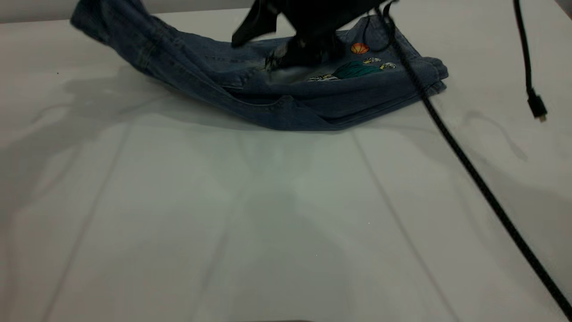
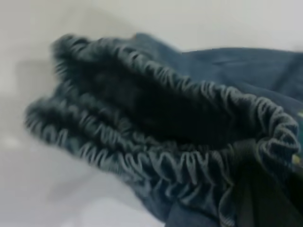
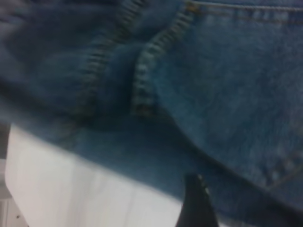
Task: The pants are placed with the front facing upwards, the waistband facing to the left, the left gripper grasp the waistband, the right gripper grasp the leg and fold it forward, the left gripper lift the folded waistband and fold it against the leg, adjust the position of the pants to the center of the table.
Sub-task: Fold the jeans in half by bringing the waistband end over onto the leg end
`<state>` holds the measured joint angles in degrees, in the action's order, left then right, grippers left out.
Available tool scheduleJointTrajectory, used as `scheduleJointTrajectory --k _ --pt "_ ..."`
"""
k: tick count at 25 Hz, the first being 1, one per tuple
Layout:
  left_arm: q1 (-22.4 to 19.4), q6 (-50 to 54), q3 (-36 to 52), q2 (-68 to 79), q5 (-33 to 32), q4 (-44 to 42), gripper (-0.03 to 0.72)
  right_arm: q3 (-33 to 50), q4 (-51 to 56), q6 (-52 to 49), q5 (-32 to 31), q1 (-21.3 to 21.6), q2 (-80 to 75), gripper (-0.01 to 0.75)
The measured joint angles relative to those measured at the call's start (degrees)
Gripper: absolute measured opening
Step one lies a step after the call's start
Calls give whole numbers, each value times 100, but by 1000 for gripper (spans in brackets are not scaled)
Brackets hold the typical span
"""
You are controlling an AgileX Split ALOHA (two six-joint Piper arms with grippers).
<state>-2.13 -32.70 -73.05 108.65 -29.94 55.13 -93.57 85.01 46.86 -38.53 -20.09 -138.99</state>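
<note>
Denim pants, blue, lie along the far edge of the white table, reaching from its far left area to right of centre. No brand name, label or legible writing shows on them.

- Left end: the fabric rises off the table toward the far left corner and leaves the exterior view at the top. The left wrist view shows a gathered elastic waistband bunched in several ruffled layers close to the camera, white table below it. The left gripper's dark fingers are visible at the lower right of that view, at the waistband.
- Middle: the folded body of the pants rests flat, with a seamed edge nearest the camera. A dark arm comes down onto the cloth from the top edge of the exterior view. The right wrist view shows stitched seams pressed near the lens and one dark fingertip of the right gripper against the denim's lower edge; whether it is clamped cannot be told.
- Right of the arm: an embroidered patch with an orange ball, a teal shape and small pale figures; no letters can be read.
- Right end: stacked hems lying on the table.
- Right side: a black braided cable runs diagonally toward the near right corner; a thinner cable with a plug hangs above the right edge.
</note>
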Motion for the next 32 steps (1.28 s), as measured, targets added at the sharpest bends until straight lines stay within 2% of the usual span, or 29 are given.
scheduleJointTrajectory --k 7,13,20,22,27,32 --pt "690 0 0 -523 -11 -125 57 -277 -19 -91 -107 -58 -400 425" --pt "882 -7 5 -912 76 -266 57 -294 -478 -108 -509 -188 -338 425" --pt "882 21 11 -1271 88 -588 57 -321 -1446 -367 -525 546 47 425" --pt "882 21 11 -1380 83 -594 57 -321 -1699 -474 -496 634 -21 425" --pt "915 21 11 -1455 90 -594 57 -321 -1904 -665 -496 381 -423 425" --pt "1219 21 11 -1443 248 -518 57 -321 -1949 -617 -548 -1 -423 425"
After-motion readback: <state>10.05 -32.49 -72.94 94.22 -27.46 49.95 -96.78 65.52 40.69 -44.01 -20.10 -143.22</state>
